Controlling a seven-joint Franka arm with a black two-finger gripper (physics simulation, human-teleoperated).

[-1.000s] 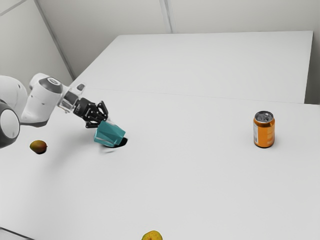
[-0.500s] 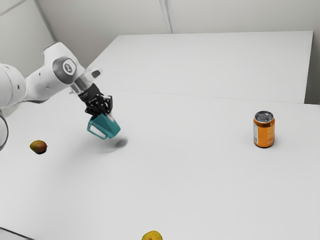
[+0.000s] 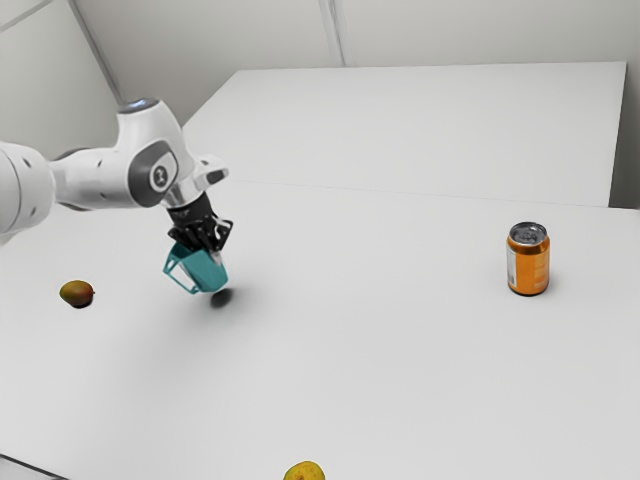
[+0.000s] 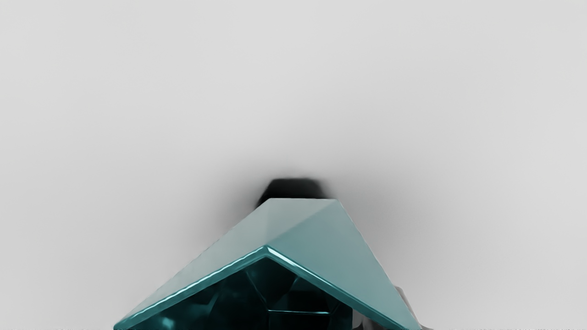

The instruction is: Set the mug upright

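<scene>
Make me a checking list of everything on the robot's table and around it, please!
Surface: smooth white table.
Job's things: teal faceted mug, tilted, not yet upright.
Clutter: upright orange can; mango; yellow fruit, cut off by the exterior view's bottom edge.
Gripper: shut on the mug.
Cables: thin dark line in the exterior view's lower left corner; can't tell what it is.
Surroundings: pale walls.

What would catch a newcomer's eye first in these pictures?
Most likely the teal mug, tilted in the gripper, with a dark shadow beside its base on the pale table. Next, the bright orange can, standing alone toward the exterior view's right. A small brownish fruit lies toward that view's left.
</scene>
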